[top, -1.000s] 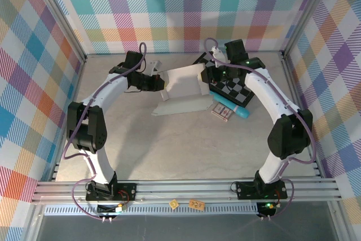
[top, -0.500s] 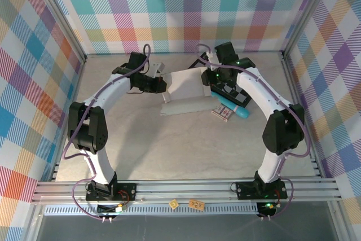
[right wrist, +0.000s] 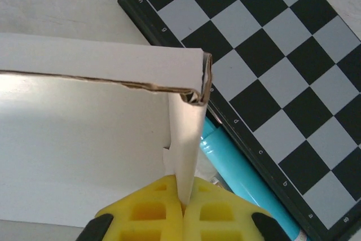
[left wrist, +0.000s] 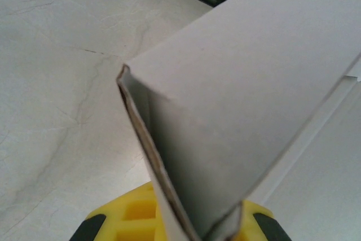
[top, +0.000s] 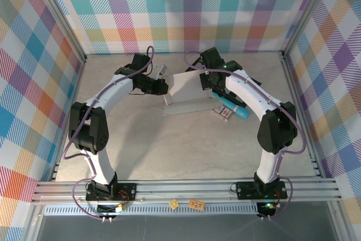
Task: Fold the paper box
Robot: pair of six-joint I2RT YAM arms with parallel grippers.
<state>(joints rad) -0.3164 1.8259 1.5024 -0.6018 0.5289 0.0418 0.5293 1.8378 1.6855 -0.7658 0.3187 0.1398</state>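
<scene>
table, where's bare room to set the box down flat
Bare: the wide near stretch of table, between left arm and right arm, in front of the box; also the far left corner. Crowded: far right, where the checkerboard, blue tube and packet sit by the box.

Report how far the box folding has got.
Done: two walls of the paper box stand up and meet at a corner in the right wrist view. In hand: the left gripper and the right gripper each pinch an end wall, jaws shut on the card. Left: a long panel on the near side looks flat on the table, not yet folded.
</scene>
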